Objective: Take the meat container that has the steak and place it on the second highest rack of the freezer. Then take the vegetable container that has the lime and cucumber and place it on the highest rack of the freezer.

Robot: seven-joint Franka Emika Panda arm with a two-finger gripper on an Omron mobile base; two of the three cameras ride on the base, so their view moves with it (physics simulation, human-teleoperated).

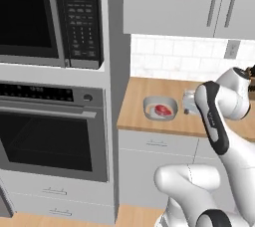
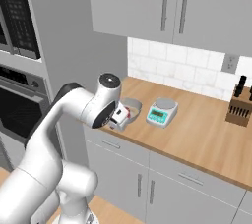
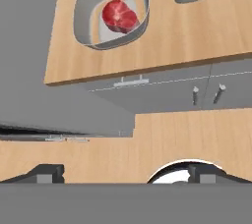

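The black oven stack (image 1: 50, 121), with its microwave (image 1: 50, 17) above, takes up the left of the left base view, and beside it the wooden counter (image 1: 149, 91) runs along under grey wall cabinets (image 2: 167, 2) and a white tiled backsplash (image 2: 182, 75). On that counter sits the meat container (image 1: 160, 108), a shallow grey oval tray set near the counter's front edge at the end next to the oven stack, and well apart from the knife block (image 2: 240, 105) at the far end. Just beside the tray stands a small kitchen scale (image 2: 161, 111) with a teal face. Inside the tray lies the steak (image 3: 119, 15), a red lobed slab (about half the tray's width, by eye). The hand (image 3: 125, 174) hangs out in front of the counter, above the floor, with its two fingertips (image 3: 49, 173) spread wide and nothing between them. As I judge it, this is the very first step: the reach for the steak's tray, not yet a grasp. The next move calls for carrying the hand forward over the counter edge and down onto the tray's rim, straddling one wall so the spread fingers can close on it without tipping the meat out.
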